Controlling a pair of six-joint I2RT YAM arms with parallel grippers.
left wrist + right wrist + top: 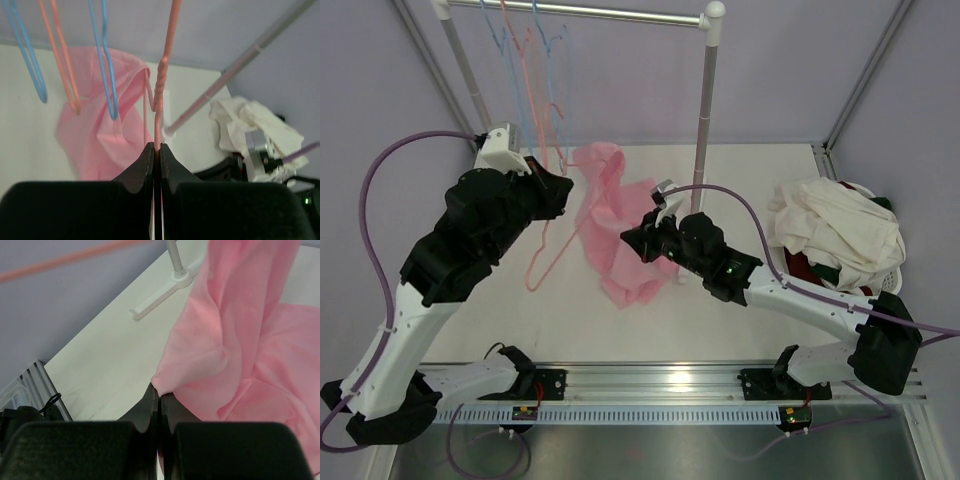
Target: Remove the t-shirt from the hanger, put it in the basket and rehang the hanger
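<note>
No legible text, labels, brands, numbers or signs appear in any of the three views.

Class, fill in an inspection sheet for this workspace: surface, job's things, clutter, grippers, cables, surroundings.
Surface: white table, evenly lit.
Job's things: pink t-shirt trailing onto the table, one end hung on the pink hanger.
Clutter: heap of white laundry at the right; spare hangers on the rail.
Grippers: left gripper shut on the hanger's neck; right gripper shut on a t-shirt fold.
Cables: purple cable looping off each arm.
Surroundings: clothes rail at the back; plain walls.
</note>
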